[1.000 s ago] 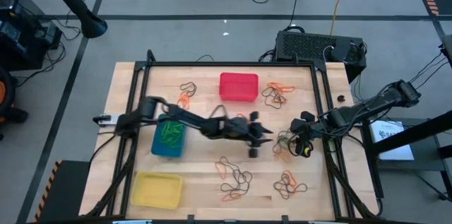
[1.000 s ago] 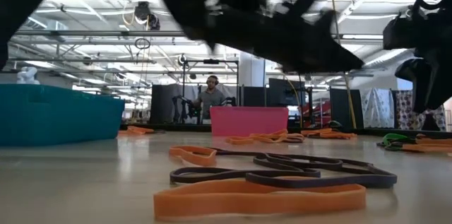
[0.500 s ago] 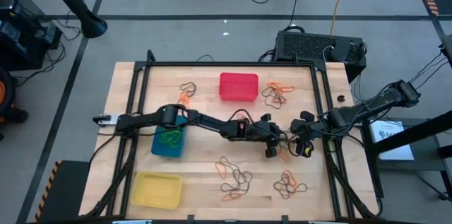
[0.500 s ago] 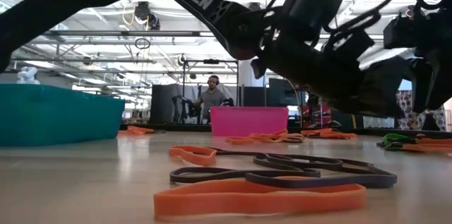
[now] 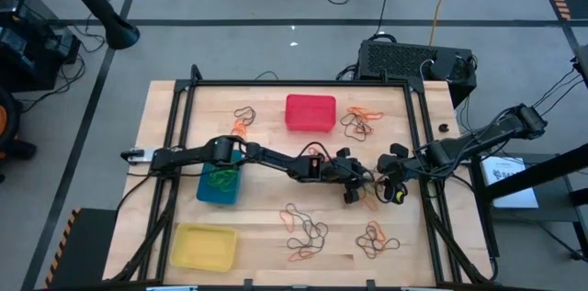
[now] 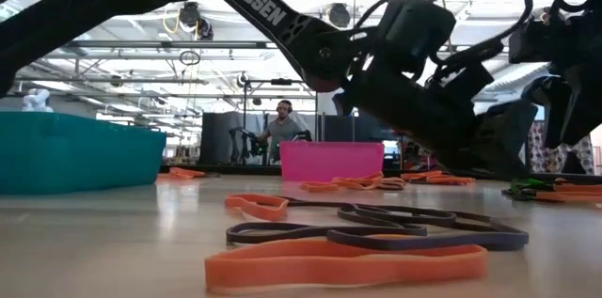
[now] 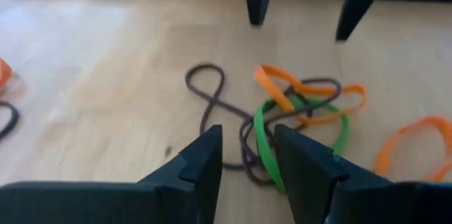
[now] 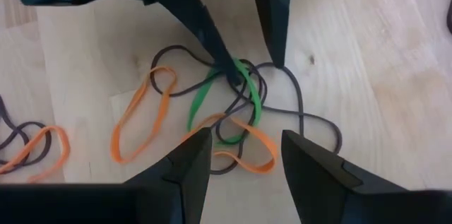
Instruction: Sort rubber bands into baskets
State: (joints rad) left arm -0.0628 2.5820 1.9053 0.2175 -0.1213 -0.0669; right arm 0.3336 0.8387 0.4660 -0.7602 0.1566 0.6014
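Observation:
A tangle of green, orange and dark rubber bands (image 7: 296, 111) lies flat on the wooden table at its right middle (image 5: 371, 188). My left gripper (image 7: 247, 150) is stretched across the table and low over this tangle, open. In the right wrist view its fingertips (image 8: 229, 75) stand on either side of a dark loop and the green band (image 8: 247, 93). My right gripper (image 8: 244, 153) hangs open just above the same tangle, at its right (image 5: 389, 184). The red basket (image 5: 310, 112), the blue basket (image 5: 220, 181) with green bands inside, and the yellow basket (image 5: 203, 245) stand on the table. My left gripper slants down from the table's left side, and one fingertip (image 8: 227, 74) stands right at the green band where it crosses a dark one. I cannot tell whether it touches the band or the table. Nothing is pinched between the fingers.
More rubber bands lie in loose groups at the far left (image 5: 243, 121), far right (image 5: 361, 121), near middle (image 5: 308, 231) and near right (image 5: 375, 240). A black frame (image 5: 299, 83) borders the work area. A person (image 6: 280, 129) sits in the room far behind.
My left gripper has gone toward the table's right edge and down, from above the table's middle to the tangle beside my right gripper, rolling a little on the way. It has stayed open. The bands have not moved.

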